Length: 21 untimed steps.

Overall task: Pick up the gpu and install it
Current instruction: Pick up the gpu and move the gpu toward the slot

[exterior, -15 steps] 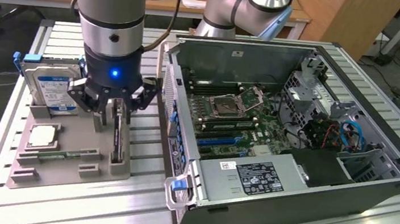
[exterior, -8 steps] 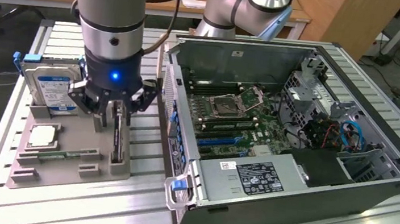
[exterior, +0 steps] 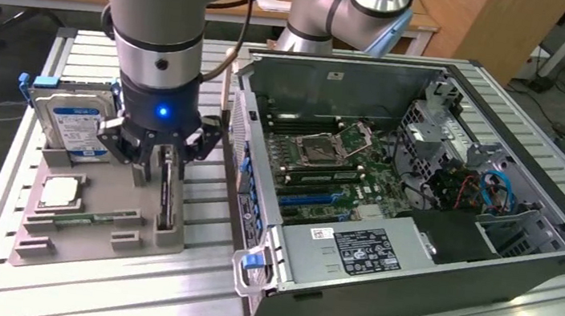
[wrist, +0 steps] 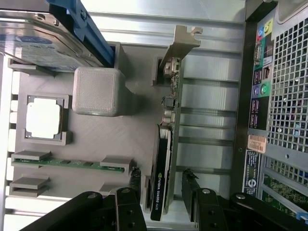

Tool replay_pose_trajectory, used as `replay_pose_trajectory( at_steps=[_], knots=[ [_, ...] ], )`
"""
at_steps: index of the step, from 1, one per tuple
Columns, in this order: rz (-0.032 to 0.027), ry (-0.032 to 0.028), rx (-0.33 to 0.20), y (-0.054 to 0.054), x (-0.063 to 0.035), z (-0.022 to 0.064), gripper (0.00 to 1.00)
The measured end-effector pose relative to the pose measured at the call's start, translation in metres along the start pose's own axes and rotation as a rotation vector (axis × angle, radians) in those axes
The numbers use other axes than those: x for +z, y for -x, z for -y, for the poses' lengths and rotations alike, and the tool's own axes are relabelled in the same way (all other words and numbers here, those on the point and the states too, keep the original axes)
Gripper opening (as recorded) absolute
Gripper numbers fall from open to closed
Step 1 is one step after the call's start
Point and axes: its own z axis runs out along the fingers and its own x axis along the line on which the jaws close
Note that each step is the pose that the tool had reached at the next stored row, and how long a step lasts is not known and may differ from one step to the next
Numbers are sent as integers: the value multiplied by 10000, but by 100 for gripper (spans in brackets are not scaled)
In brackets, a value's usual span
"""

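Black two-fingered gripper (wrist: 162, 174) is hanging low over the parts tray. Its fingers (wrist: 137, 185) are standing apart and are clamping nothing. The gpu (wrist: 163, 159), a thin dark circuit card with a silver metal bracket at one end, is standing on edge in a slot of the flat grey plastic holder tray (wrist: 110, 139). It is running straight between the two fingers. A gap is showing on each side of the card, so neither finger is touching it. In the exterior view the gripper (exterior: 161, 166) is sitting directly over the gpu (exterior: 165, 186), near the open case.

Counting:
- one gpu
- one thick silver hard drive with blue-white label (exterior: 76, 126), standing upright at the tray's far end
- one square silver processor chip (exterior: 61, 191), lying flat in a pocket
- one small green memory stick (exterior: 91, 219), lying in its slot
- one open dark-grey metal computer case (exterior: 405, 302), on the exterior view's right

Hard to see: in the wrist view the hard drive is being cut off at the frame edge. In the exterior view the fingers are covering part of the card.
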Motion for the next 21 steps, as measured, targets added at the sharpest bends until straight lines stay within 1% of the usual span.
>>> replay_pose_trajectory(
  at_steps=[21],
  knots=[
    [-1,-1,1,4,146,-2,47]
  ],
)
